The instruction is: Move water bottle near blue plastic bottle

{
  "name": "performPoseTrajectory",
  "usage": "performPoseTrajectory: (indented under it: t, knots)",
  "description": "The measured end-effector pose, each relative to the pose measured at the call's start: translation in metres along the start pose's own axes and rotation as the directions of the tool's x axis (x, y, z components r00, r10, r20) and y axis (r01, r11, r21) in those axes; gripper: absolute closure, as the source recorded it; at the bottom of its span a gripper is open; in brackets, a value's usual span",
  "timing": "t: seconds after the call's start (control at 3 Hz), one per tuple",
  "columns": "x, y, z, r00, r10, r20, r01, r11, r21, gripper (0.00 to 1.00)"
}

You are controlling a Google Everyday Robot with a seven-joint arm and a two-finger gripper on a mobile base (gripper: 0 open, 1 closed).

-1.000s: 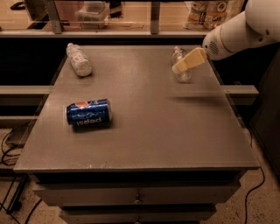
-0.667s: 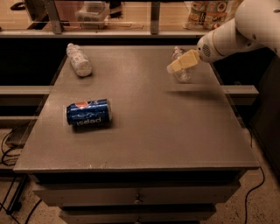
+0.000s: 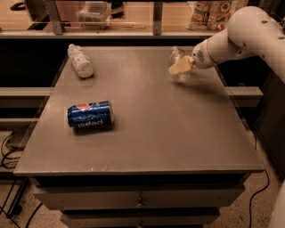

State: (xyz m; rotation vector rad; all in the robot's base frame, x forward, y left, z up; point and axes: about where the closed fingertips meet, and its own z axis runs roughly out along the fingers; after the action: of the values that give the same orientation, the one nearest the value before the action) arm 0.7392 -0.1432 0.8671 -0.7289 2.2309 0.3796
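Note:
The water bottle [image 3: 178,59], clear and glinting, lies at the far right of the grey table [image 3: 151,129]. My gripper [image 3: 178,68], with pale yellowish fingers, comes in from the right on the white arm and sits right over the bottle's near side, partly covering it. The blue plastic bottle [image 3: 80,61], pale and ribbed with a white cap, lies on its side at the far left of the table, well apart from the gripper.
A blue Pepsi can [image 3: 90,115] lies on its side at the left front of the table. A raised shelf with containers [image 3: 93,11] runs behind the table. Drawers [image 3: 140,200] sit below the front edge.
The arm and gripper have shifted a little to the left over the water bottle. The pale bottle and the can have not moved.

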Motion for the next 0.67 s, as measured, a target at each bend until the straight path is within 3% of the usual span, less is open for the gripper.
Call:
performPoseTrajectory:
  t: [0.33,0.67]
  knots:
    - [-0.001,0.002,0.009,1.000,0.000,-0.010,0.000,1.0000,-0.005,0.64]
    - [-0.025,0.015,0.005,0.997,-0.081,0.011,0.081,0.9967,-0.002,0.88]
